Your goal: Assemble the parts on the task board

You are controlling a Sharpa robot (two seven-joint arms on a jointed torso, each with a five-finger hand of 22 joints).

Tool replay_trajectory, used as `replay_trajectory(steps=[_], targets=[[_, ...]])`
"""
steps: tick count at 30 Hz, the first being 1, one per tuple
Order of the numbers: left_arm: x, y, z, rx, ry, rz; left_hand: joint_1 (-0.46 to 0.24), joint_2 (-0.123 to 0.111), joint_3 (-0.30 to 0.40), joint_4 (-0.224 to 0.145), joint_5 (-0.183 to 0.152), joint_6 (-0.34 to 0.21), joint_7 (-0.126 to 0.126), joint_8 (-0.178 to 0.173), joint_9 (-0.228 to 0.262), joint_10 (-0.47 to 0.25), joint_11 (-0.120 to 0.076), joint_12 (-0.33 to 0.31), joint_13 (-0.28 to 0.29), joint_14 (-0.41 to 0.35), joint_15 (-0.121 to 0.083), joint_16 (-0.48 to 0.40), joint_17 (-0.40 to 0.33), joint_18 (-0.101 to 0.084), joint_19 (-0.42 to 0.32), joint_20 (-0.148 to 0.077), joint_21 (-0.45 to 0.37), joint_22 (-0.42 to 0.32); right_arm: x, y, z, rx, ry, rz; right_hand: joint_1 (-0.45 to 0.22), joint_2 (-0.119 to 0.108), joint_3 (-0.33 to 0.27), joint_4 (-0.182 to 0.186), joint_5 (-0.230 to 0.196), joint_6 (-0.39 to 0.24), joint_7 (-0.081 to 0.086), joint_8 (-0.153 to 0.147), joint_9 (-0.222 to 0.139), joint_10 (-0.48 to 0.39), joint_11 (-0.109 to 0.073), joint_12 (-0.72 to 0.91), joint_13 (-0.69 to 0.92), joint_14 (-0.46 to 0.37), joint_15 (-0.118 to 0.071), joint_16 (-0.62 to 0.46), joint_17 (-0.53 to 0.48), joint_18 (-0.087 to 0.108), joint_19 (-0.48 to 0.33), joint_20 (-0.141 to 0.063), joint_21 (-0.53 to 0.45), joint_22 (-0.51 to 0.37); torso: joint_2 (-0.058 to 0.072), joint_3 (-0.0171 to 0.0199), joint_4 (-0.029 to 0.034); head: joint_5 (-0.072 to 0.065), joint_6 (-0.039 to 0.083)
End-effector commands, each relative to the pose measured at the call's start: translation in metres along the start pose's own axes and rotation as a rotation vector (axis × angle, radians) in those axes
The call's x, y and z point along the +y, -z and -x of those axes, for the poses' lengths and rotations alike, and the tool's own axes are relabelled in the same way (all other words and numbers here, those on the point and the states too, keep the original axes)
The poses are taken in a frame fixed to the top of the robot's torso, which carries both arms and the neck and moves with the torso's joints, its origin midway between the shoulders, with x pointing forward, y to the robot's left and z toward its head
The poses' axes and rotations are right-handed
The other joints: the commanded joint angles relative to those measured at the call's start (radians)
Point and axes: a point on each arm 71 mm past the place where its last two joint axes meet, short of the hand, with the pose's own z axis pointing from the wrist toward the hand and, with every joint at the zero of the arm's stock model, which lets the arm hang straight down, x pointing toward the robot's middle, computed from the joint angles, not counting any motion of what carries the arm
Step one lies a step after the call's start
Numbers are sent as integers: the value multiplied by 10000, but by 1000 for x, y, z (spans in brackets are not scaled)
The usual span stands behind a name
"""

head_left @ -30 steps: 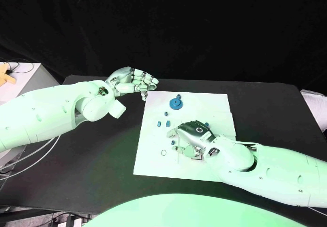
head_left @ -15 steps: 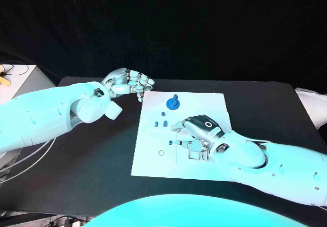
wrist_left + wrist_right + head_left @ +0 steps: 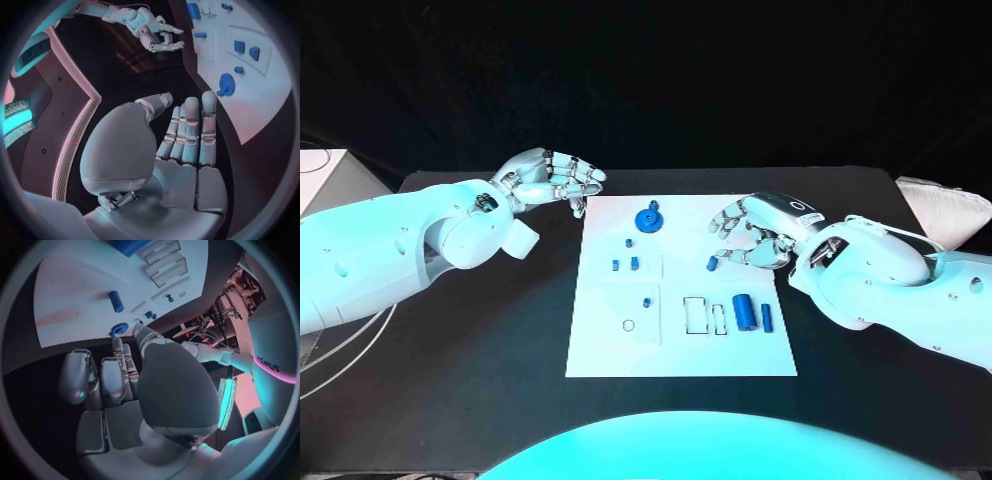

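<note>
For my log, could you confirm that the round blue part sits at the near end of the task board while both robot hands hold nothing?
Not quite: the round blue part sits at the far end of the task board, as the head view shows. The left robot hand and right robot hand do hold nothing.

Maker's name: "sharpa", grey letters, part cut off and faint, on the robot's white body at about 3 o'clock in the right wrist view.
Task board: bears no writing that can be read.
Blue parts: no marks or numbers legible.
Hands: no lettering can be made out on them.
</note>
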Motion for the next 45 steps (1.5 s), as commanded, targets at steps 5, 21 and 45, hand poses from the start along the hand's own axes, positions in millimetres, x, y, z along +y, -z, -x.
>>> replay_trajectory(steps=[5,21,45], targets=[[0,-1,-3,208,169,-64,-43,76,-1,-40,40,-51,68,-9,-16,-55,-1,-48,-16,-2,69,-65,-11,72,-15,26,-68,-12,-4,-2,-8,1229,1026,330,10,130,-1215,63,116,-176,-198,-122,-39,-555,77,-187,-70,-64,67,-116,-283,-47,34,23,-446,646,21,14,6,-80,1],[0,-1,-2,187,193,-60,-41,97,5,-43,39,-39,69,3,-16,-41,-1,-40,-16,-4,68,-67,-12,73,-13,26,-71,-14,0,-15,-29,1601,1824,141,629,848,-1685,76,188,256,-95,52,-8,-331,14,309,-7,69,37,83,-58,-86,157,-38,-131,845,10,-16,18,-55,1],[0,0,-2,225,212,-22,-81,113,-6,-22,33,-36,75,13,-19,-36,5,-37,-20,-4,74,-67,-13,71,-10,29,-77,-18,1,-20,-41,1718,2068,17,533,868,-879,97,114,874,-127,212,-40,119,-26,169,-111,89,4,54,-102,-104,195,-70,-58,916,11,-7,0,-64,1]])
